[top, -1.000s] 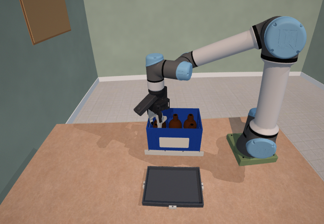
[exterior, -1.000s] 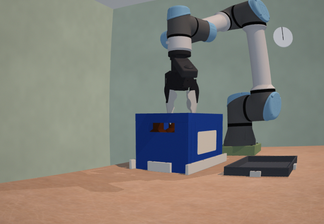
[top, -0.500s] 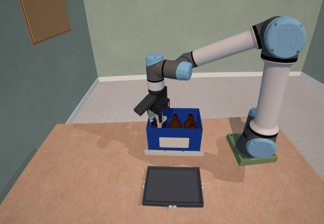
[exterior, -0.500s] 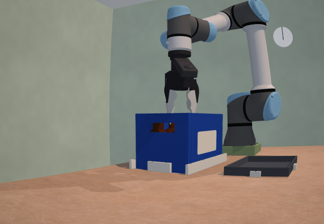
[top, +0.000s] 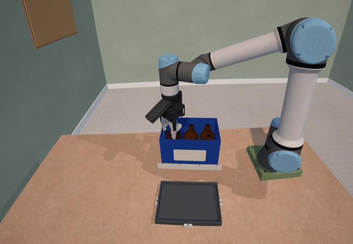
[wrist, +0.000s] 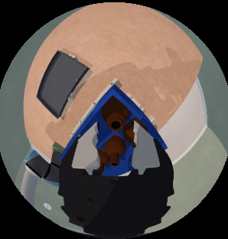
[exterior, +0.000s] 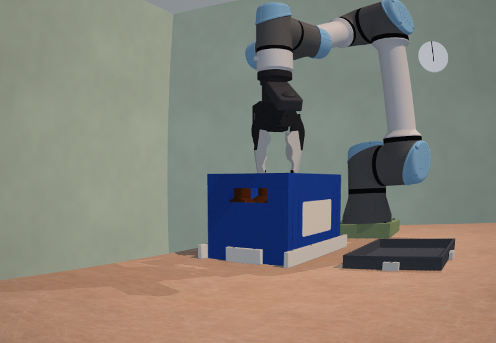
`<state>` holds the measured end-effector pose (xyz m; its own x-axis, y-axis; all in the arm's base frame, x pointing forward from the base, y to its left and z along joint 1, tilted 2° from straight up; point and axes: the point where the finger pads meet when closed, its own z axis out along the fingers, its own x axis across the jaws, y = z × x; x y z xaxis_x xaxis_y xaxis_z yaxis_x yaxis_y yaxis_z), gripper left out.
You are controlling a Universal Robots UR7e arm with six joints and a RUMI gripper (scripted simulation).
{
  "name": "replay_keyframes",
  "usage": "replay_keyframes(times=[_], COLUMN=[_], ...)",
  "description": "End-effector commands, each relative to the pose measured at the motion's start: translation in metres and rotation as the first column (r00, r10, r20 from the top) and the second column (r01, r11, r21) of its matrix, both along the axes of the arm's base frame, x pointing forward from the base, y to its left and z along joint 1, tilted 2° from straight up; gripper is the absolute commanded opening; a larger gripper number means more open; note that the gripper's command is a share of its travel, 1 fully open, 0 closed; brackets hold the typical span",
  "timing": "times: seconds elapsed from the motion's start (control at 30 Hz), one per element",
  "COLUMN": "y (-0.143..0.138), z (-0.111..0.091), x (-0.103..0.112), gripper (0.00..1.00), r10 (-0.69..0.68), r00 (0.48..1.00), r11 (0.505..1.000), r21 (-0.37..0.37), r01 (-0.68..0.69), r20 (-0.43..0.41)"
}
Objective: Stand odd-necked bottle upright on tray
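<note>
The blue crate (top: pixel 168 151) (exterior: pixel 248 226) holds brown bottles, all upright. The front-left bottle (wrist: pixel 115 119) stands in the crate corner. Behind it in the wrist view is another bottle (wrist: pixel 115 147). The top view also shows a middle bottle (top: pixel 191 135), a back-right bottle (top: pixel 207 133) and the mouth of a front-right bottle (top: pixel 208 136). My gripper (top: pixel 170 134) (exterior: pixel 278 170) (wrist: pixel 115 122) is partly open and empty, its fingertips near rim level over the front-left bottle's mouth. The crate wall hides the bottles' lower parts. The tray (top: pixel 199 223) (exterior: pixel 360 262) (wrist: pixel 63 84) holds no bottle.
A pale strip (top: pixel 189 166) (exterior: pixel 314 251) runs along the crate's front foot, and other pale blocks sit at its side. Small pale clips (top: pixel 187 225) (exterior: pixel 390 266) touch the tray's edges. The robot's green base plate (top: pixel 279 175) is to the right of the crate.
</note>
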<state>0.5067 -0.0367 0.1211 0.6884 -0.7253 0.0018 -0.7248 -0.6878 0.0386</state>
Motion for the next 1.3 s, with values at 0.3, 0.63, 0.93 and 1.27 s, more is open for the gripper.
replay_keyframes(times=[0.3, 0.63, 0.93, 1.27], y=[0.001, 0.002, 0.002, 0.002], z=[0.041, 0.063, 0.069, 0.069], x=[0.001, 0.002, 0.002, 0.002], gripper=[0.38, 0.38, 0.38, 0.0], r10=[0.0, 0.0, 0.0, 0.0], r00=[1.0, 1.0, 1.0, 1.0], r11=[1.0, 1.0, 1.0, 1.0], r21=[0.0, 0.0, 0.0, 0.0], r01=[0.0, 0.0, 0.0, 0.0], r20=[0.001, 0.001, 0.001, 0.001])
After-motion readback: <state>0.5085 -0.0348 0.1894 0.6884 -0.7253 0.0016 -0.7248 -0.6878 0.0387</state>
